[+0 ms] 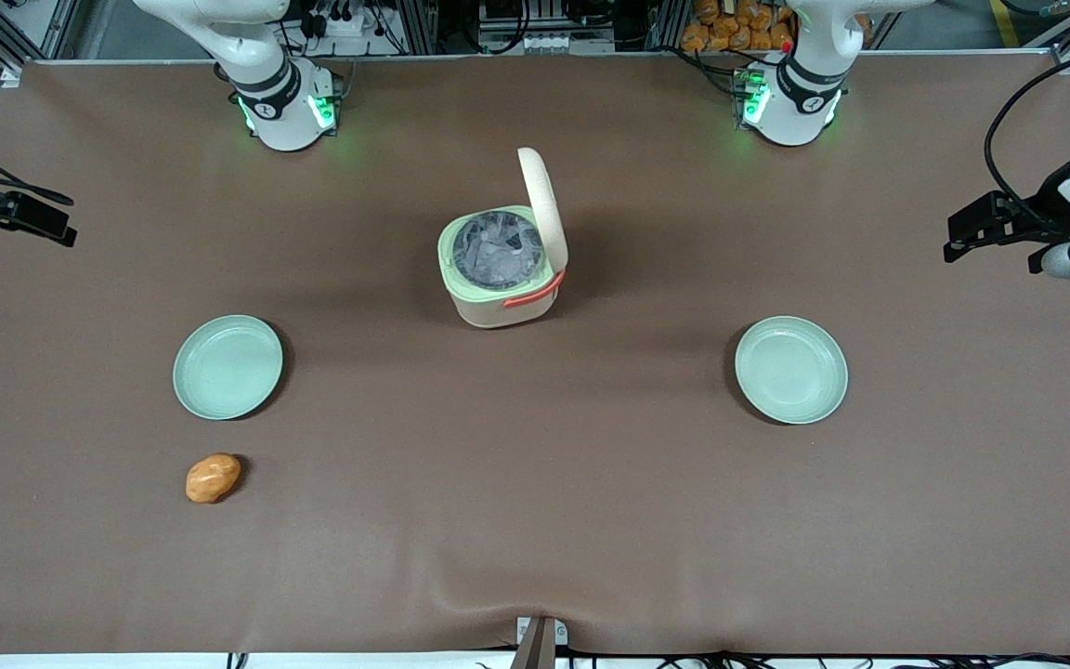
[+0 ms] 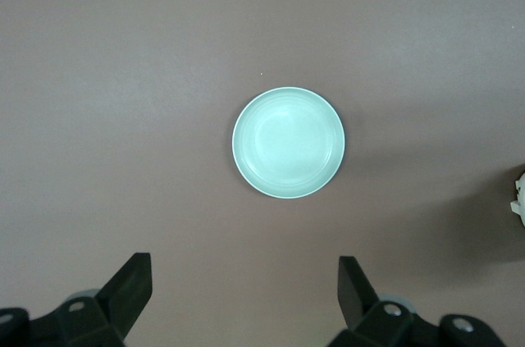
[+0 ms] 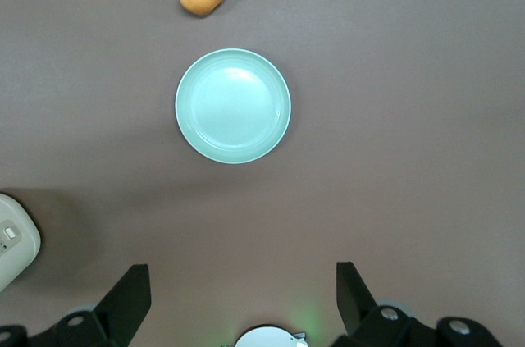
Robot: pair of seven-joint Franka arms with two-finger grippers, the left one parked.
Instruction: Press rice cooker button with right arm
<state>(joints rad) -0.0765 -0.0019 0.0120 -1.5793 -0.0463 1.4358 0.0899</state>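
Brown tablecloth point(image 1: 535, 520) covers whole table, w/ a wrinkle at the edge nearest the front cam. Aluminium frame rails point(image 1: 424, 23) and black cables point(image 1: 581, 19) along the farthest edge. Even overhead light, soft shadows.

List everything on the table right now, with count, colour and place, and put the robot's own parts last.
rice cooker: one, beige with pale green rim and coral-red handle, lid up, mid-table.
plate: one, pale green, empty, toward the working arm's end of the table, nearer the front camera than the cooker.
second plate: one, pale green, empty, toward the parked arm's end of the table.
potato: one, orange-brown, nearer the front camera than the first plate.
table cover: one, brown, over the whole table.
right arm: one, white, base at the table edge farthest from the front camera.
end effector: one, black, fingers apart, high above the first plate.
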